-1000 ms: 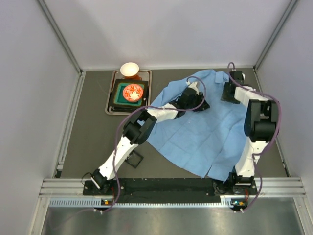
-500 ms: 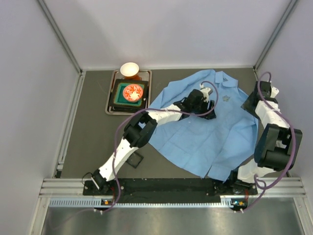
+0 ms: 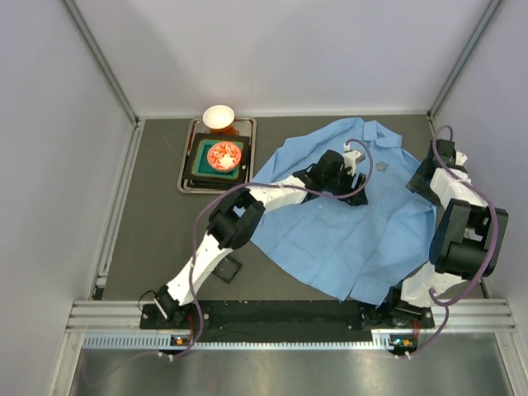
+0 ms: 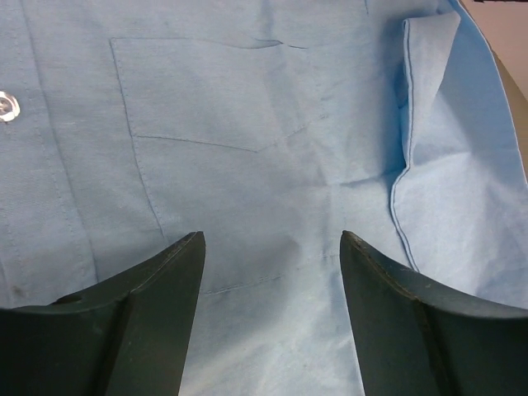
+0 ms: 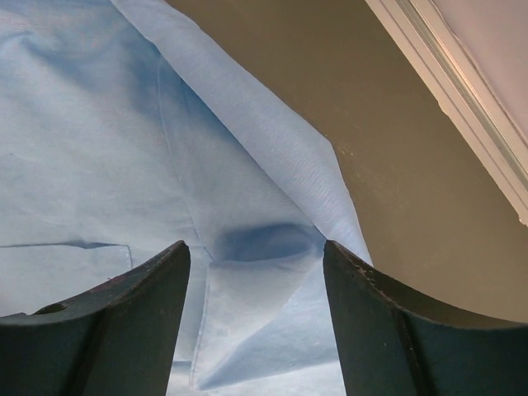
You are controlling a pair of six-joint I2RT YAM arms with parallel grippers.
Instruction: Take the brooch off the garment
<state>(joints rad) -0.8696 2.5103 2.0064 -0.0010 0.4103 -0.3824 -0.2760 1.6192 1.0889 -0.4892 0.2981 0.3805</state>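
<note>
Seen from overhead, the garment, a light blue shirt, lies spread across the centre and right of the dark desk. The left tool, fingers apart and empty, hovers over the chest pocket. The brooch sits on the cloth just right of it, and the right tool, also apart, hangs over the shirt's right edge.

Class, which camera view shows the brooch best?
The top external view. There the brooch appears as a small greyish speck on the garment, near its collar. Neither wrist view shows it; both show blue fabric.
</note>
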